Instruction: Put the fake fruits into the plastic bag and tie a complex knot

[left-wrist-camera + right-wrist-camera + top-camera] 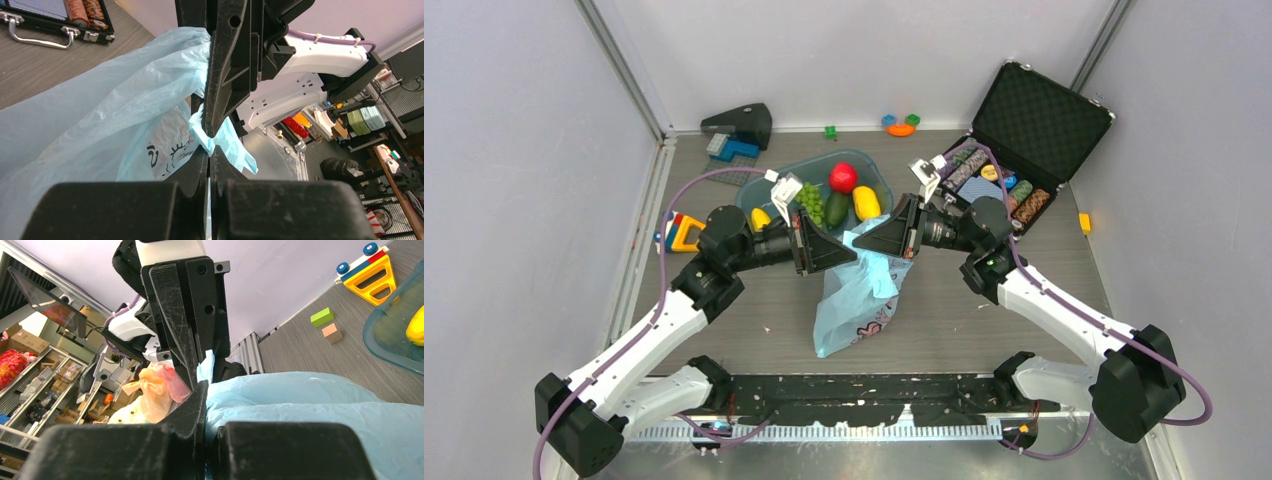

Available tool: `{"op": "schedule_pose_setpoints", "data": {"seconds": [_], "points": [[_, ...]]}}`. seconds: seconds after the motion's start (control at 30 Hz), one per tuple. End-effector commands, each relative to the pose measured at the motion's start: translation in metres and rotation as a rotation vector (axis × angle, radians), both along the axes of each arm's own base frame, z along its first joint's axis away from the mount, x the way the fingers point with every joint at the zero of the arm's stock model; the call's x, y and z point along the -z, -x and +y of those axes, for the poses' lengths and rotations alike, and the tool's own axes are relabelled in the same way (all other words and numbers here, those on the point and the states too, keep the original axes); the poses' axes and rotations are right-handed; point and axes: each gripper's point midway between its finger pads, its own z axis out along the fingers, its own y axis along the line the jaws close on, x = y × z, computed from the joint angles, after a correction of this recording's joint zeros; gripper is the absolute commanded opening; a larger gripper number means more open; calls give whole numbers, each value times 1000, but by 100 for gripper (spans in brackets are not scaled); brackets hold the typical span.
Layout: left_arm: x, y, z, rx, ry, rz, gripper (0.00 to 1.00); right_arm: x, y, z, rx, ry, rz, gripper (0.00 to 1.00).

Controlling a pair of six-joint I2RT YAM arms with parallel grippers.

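Clamping the thin light-blue plastic bag (856,303) in tightly closed jaws, the left gripper (210,152) and right gripper (200,392) sit close together. Pulling apart could tear it.

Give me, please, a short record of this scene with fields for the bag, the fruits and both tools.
bag: light-blue bag, top held up between both tools, lower end on the table
fruits: red apple, green grapes and yellow fruit lie in the tub, not in the bag
left tool: shut on the bag's top
right tool: shut on the bag's top
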Motion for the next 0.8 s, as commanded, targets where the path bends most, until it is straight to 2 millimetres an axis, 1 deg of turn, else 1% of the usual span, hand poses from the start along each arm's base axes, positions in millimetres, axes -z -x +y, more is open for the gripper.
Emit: {"op": "schedule_pose_setpoints", "data": {"seconds": [0.0, 0.07, 0.1, 0.13, 0.17, 0.2, 0.23, 0.27, 0.3, 0.33, 0.37, 0.4, 0.43, 0.47, 0.5, 0.53, 0.57, 0.6, 0.67, 0.7, 0.73, 0.77], "points": [[-2, -8, 3, -42, 1, -40, 0, -8, -1, -2, 7, -7, -51, 5], [0, -9, 4, -50, -7, -40, 0, -7, -3, -3, 19, 4, -47, 13], [2, -11, 5, -58, -14, -39, 0, -8, -3, -4, 29, 6, -57, 21], [6, -13, 6, -72, -27, -34, 0, -5, -4, -5, 35, 19, -45, 25], [9, -15, 7, -89, -42, -28, 0, -8, -6, -8, 50, 20, -58, 33], [13, -18, 9, -104, -54, -22, 0, -5, -6, -9, 57, 37, -41, 37], [15, -20, 10, -115, -62, -16, 0, -8, -8, -13, 78, 39, -57, 46], [17, -21, 11, -119, -65, -13, 0, -3, -9, -14, 93, 61, -33, 50], [17, -22, 11, -121, -66, -12, 0, -7, -9, -18, 109, 65, -54, 60], [19, -23, 11, -123, -68, -8, 0, -4, -9, -21, 127, 88, -50, 64], [20, -23, 11, -123, -70, -4, 0, -1, -9, -23, 135, 108, -33, 71], [20, -23, 11, -121, -71, -3, 0, -4, -7, -26, 146, 110, -49, 74], [21, -24, 10, -121, -72, 0, 0, -2, -7, -27, 150, 126, -32, 79], [21, -24, 10, -120, -72, 0, 0, -6, -6, -30, 167, 127, -47, 83], [22, -24, 10, -121, -74, 3, 0, -1, -5, -32, 175, 149, -26, 85], [23, -25, 10, -124, -75, 4, 0, -4, -5, -36, 198, 153, -39, 87], [23, -25, 11, -127, -75, 3, 0, 2, -4, -39, 206, 176, -14, 88], [24, -26, 11, -129, -77, 7, 0, 0, -4, -43, 229, 179, -19, 89], [25, -26, 11, -129, -78, 9, 0, 5, -2, -50, 263, 200, 8, 89], [25, -26, 11, -130, -77, 7, 0, 12, -2, -54, 281, 223, 40, 90], [24, -26, 11, -131, -76, 6, 0, 14, 1, -57, 292, 223, 53, 89], [24, -26, 11, -132, -76, 6, 0, 20, 2, -59, 305, 238, 84, 89]]}}
